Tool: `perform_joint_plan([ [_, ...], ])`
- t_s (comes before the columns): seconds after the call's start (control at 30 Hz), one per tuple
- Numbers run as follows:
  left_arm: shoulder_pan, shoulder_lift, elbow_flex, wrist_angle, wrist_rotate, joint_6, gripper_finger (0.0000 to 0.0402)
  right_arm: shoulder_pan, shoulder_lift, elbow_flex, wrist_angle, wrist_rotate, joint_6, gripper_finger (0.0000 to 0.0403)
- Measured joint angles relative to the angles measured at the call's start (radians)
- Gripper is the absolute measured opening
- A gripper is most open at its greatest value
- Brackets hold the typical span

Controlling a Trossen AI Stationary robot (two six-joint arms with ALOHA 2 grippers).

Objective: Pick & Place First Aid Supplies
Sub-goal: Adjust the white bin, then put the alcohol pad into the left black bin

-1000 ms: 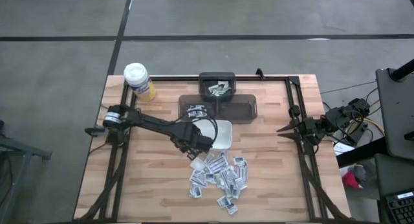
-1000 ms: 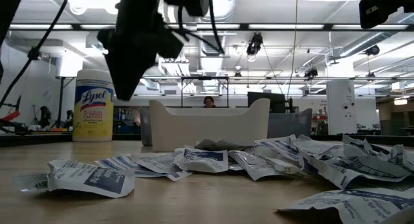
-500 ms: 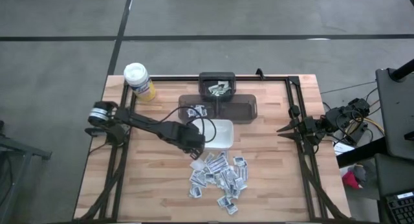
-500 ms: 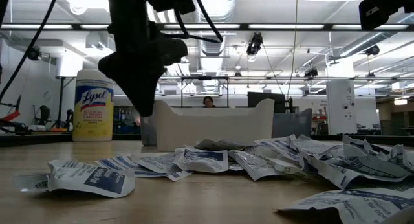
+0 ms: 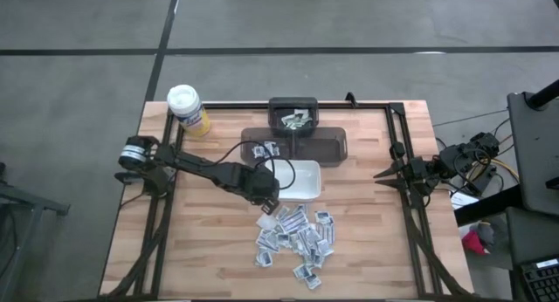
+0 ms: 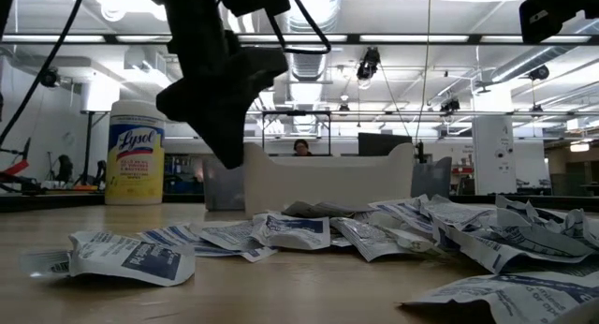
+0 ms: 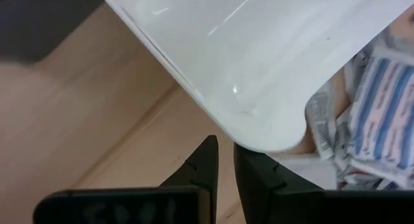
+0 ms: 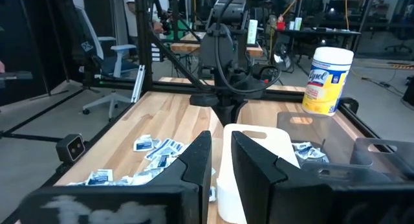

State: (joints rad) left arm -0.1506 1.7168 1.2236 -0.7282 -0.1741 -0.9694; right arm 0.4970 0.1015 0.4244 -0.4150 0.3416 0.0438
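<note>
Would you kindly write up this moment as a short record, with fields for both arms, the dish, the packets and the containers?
left pincer: at the left end of the white dish
right pincer: waiting at the right edge of the table
white dish: no packet seen inside
packets: loose pile on the table, beside the dish
dark tray: a few packets at its left end
small dark bin: holds some packets
yellow canister: upright, at a table corner
</note>
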Motion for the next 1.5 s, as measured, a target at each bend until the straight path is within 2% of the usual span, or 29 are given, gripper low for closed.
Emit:
perform_joint_plan([
  [0.2, -0.002, 0.000, 0.000, -0.006, 0.029, 0.001, 0.0044, 0.000, 0.000, 0.000, 0.000, 0.000, -0.001, 0.0059],
  [0.47, -0.054, -0.070, 0.001, -0.170, 0.098, -0.107, 0.0044, 0.000, 0.000, 0.000, 0.000, 0.000, 0.001, 0.0059],
  [0.6, -0.129, -0.112, 0.001, -0.126, 0.109, -0.156, 0.0044, 0.000, 0.000, 0.000, 0.000, 0.000, 0.001, 0.0059],
  [0.73, -0.218, -0.114, 0.001, 0.019, 0.109, -0.199, 0.0044, 0.000, 0.000, 0.000, 0.000, 0.000, 0.001, 0.0059],
  [0.93, -0.321, -0.057, 0.001, 0.248, 0.107, -0.311, 0.0044, 0.000, 0.000, 0.000, 0.000, 0.000, -0.002, 0.0059],
  [1.1, -0.384, 0.015, 0.006, 0.339, 0.112, -0.474, 0.0044, 0.000, 0.000, 0.000, 0.000, 0.000, -0.002, 0.0059],
  [1.33, -0.451, 0.110, 0.084, 0.327, 0.124, -0.658, 0.0044, 0.000, 0.000, 0.000, 0.000, 0.000, -0.002, 0.0059],
  [1.5, -0.474, 0.175, 0.188, 0.171, 0.123, -0.757, 0.0044, 0.000, 0.000, 0.000, 0.000, 0.000, -0.002, 0.0059],
])
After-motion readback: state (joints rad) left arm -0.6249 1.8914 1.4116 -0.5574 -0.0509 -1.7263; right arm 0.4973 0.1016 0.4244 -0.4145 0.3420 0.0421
